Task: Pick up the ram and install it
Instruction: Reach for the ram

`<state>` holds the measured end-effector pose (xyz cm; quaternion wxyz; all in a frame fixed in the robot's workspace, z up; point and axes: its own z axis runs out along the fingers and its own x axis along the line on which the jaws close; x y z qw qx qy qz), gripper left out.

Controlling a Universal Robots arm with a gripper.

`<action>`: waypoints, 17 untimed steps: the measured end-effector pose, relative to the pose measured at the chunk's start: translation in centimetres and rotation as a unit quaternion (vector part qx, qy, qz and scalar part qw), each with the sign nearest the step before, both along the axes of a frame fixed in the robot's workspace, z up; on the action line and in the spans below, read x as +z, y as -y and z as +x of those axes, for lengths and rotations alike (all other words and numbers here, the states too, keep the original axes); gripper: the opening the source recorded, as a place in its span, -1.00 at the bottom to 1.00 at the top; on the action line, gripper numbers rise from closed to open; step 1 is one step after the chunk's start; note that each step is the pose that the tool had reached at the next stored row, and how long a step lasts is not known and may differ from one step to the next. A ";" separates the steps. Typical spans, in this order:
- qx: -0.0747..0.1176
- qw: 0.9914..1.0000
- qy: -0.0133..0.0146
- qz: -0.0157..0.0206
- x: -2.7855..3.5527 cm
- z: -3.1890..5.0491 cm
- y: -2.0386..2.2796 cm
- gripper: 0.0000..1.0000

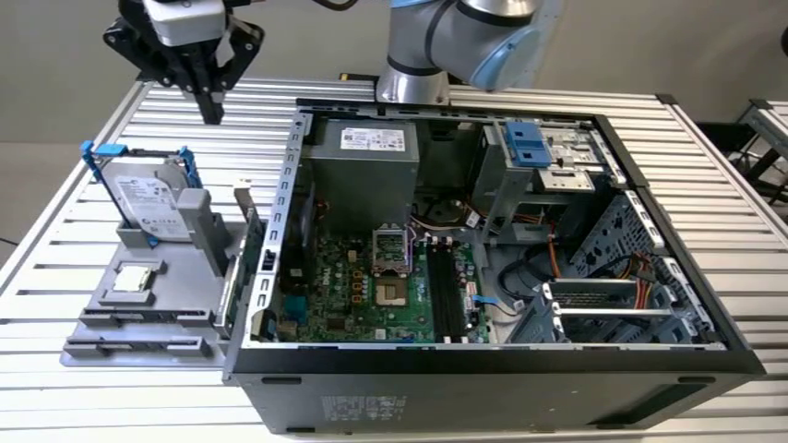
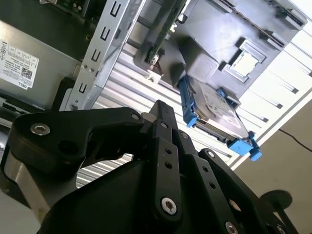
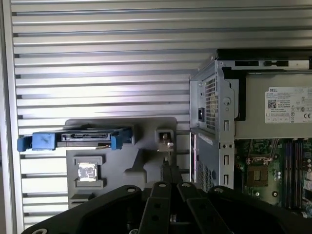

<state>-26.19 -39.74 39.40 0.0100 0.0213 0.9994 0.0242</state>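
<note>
Aloft, fingers (image 1: pixel 210 97) over grey fixture (image 1: pixel 173 306), hard drive (image 1: pixel 146 205), case (image 1: pixel 468 397) alongside.

Ram (image 1: pixel 243 201) edge-on, lower part hidden

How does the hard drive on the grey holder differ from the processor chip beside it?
The hard drive stands upright on its edge in a blue bracket; the processor chip lies flat in a recess. The hard drive is far larger than the chip. The hard drive bears a white label, the chip a plain silver top. Both sit on the grey holder.
</note>
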 end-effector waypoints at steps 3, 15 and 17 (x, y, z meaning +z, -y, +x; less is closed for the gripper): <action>0.000 1.000 0.000 0.000 0.00 -0.75 0.00 -1.00; 0.000 1.000 0.000 0.000 0.00 -3.43 0.00 -1.00; 0.000 1.000 0.000 0.000 0.00 -3.82 0.00 -1.00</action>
